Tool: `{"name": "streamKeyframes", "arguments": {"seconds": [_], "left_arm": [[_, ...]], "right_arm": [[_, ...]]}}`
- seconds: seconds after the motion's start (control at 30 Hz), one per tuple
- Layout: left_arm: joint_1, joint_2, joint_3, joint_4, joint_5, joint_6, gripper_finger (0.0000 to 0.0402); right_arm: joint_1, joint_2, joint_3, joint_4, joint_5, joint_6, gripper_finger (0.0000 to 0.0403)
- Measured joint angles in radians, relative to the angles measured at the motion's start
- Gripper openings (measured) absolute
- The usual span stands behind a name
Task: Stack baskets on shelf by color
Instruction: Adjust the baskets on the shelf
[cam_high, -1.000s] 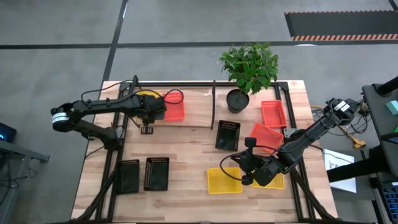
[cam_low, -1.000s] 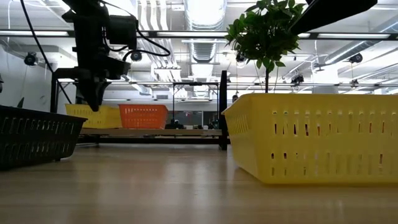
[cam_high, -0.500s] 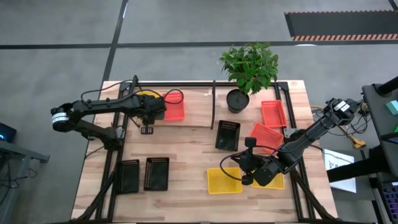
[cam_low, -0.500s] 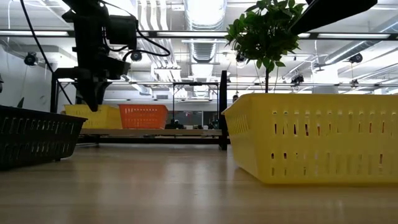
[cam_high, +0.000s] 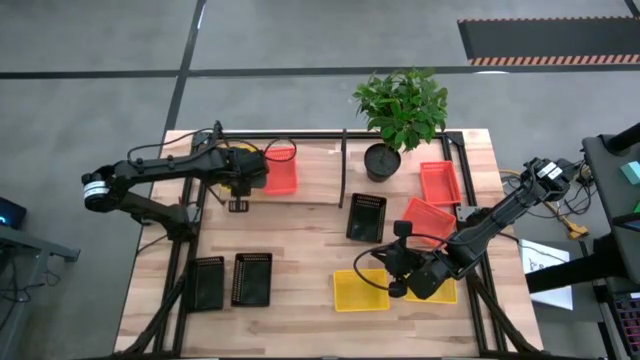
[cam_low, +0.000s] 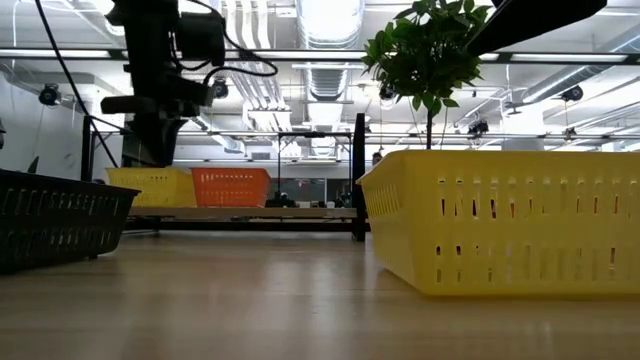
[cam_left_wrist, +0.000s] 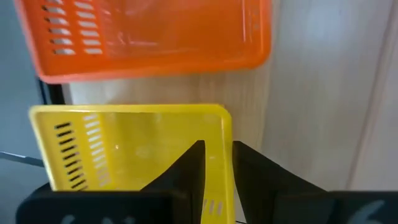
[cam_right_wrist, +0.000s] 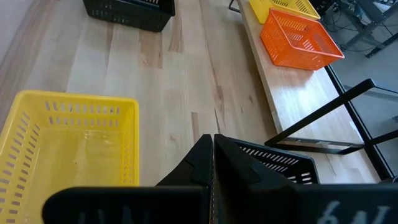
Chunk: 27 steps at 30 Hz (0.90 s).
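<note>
My left claw (cam_left_wrist: 216, 163) hangs over the shelf (cam_high: 310, 172) with its fingers slightly parted astride the rim of the yellow basket (cam_left_wrist: 134, 146), not clamping it. That basket sits on the shelf just beside an orange basket (cam_left_wrist: 149, 31). My right claw (cam_right_wrist: 213, 163) is clenched on nothing, high over the bench (cam_high: 300, 250) above another yellow basket (cam_right_wrist: 65, 146) and a black basket (cam_right_wrist: 280, 165). More black baskets (cam_high: 238, 280) lie near the front left, and red-orange ones (cam_high: 436, 195) near the potted plant (cam_high: 398, 112).
</note>
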Motion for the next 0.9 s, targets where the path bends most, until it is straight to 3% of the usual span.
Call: {"name": "streamKeyframes", "arguments": {"seconds": [0.23, 0.47, 0.63, 0.9], "left_arm": [[-0.018, 0.000, 0.076, -0.012, 0.013, -0.029, 0.0064], [-0.094, 0.000, 0.118, 0.149, 0.216, -0.200, 0.0063], [-0.171, 0.019, 0.117, 0.253, 0.227, -0.209, 0.0063], [-0.184, 0.099, 0.109, 0.213, 0.225, -0.201, 0.0063]], "right_arm": [[0.000, 0.000, 0.000, 0.000, 0.000, 0.000, 0.0009], [0.000, 0.000, 0.000, -0.001, 0.000, -0.002, 0.0009], [0.000, 0.000, 0.000, -0.003, -0.001, -0.001, 0.0009], [0.000, 0.000, -0.002, -0.006, -0.006, 0.004, 0.0009]]}}
